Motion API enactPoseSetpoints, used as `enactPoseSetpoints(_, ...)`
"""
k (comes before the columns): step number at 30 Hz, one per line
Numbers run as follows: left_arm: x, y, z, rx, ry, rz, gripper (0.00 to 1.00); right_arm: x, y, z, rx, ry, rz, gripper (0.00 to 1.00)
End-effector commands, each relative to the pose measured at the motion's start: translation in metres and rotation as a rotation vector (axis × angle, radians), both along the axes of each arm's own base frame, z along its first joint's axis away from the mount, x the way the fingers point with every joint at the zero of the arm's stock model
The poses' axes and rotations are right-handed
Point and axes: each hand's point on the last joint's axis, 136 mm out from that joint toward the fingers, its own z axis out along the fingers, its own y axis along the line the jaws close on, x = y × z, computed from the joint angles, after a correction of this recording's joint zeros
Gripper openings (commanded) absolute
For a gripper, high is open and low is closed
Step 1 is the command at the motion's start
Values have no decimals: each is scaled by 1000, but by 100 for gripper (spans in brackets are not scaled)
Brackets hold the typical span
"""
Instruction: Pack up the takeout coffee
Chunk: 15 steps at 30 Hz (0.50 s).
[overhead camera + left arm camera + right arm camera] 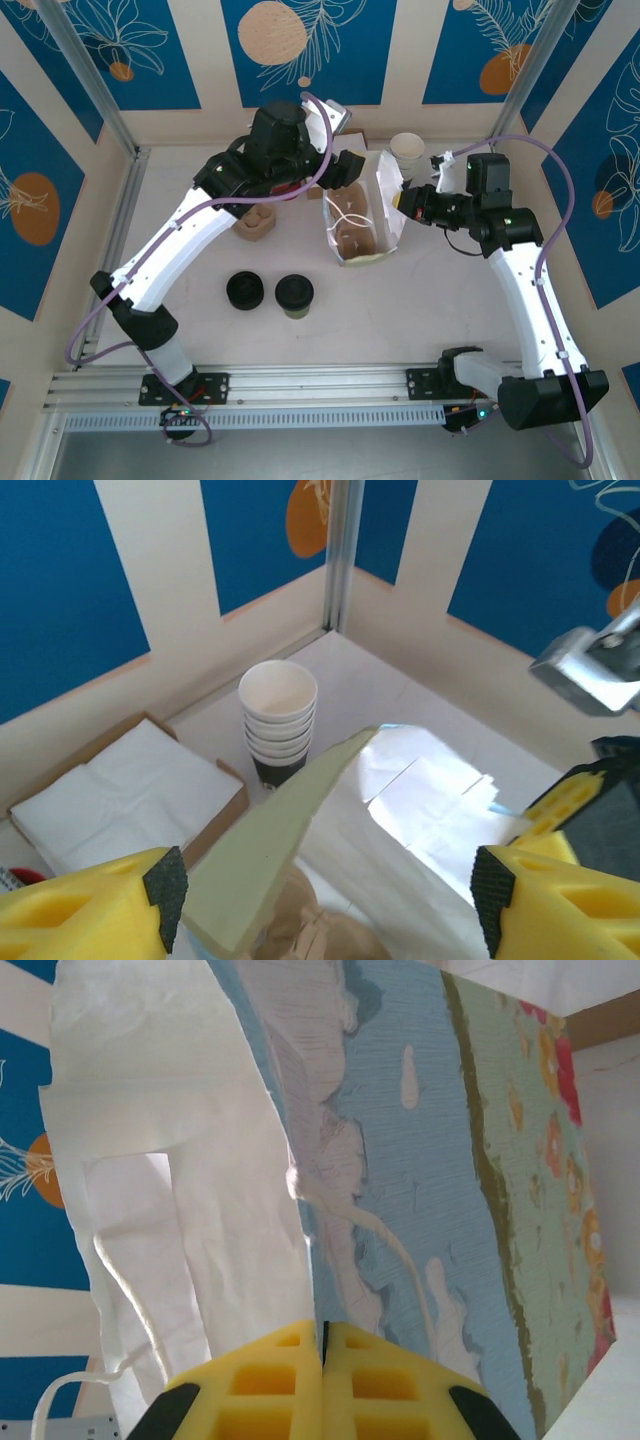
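My right fingers (280,1392) are pressed together, pinching the wall of the white paper bag (387,222). My left fingers (80,915) are spread wide above the bag's open mouth, with its rim between them. The takeout coffee (294,296) stands upright on the tabletop (400,310), apart from the bag and beside a low black lid (245,290).

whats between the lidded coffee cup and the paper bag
Nothing. In the top view, only bare table separates the coffee cup from the paper bag.
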Motion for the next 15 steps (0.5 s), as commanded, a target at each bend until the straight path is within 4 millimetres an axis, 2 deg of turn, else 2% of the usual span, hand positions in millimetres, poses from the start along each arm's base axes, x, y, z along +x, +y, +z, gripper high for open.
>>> enactPoseSetpoints(1, 0, 15, 19, -48, -26, 49, 78, -4, 4, 10, 3, -60, 29, 0)
enactPoseSetpoints(6, -12, 2, 15, -59, 28, -39, 75, 2, 3, 3, 20, 13, -18, 0)
enactPoseSetpoints(9, -28, -15, 14, -84, 100, -149, 64, 6, 4, -1, 38, 59, -40, 0)
enactPoseSetpoints(11, -36, -25, 5, -76, 160, -190, 58, 7, 6, -2, 36, 69, -48, 0)
enactPoseSetpoints(15, -49, -44, -10, -75, 247, -229, 52, 10, 8, -4, 49, 89, -64, 0)
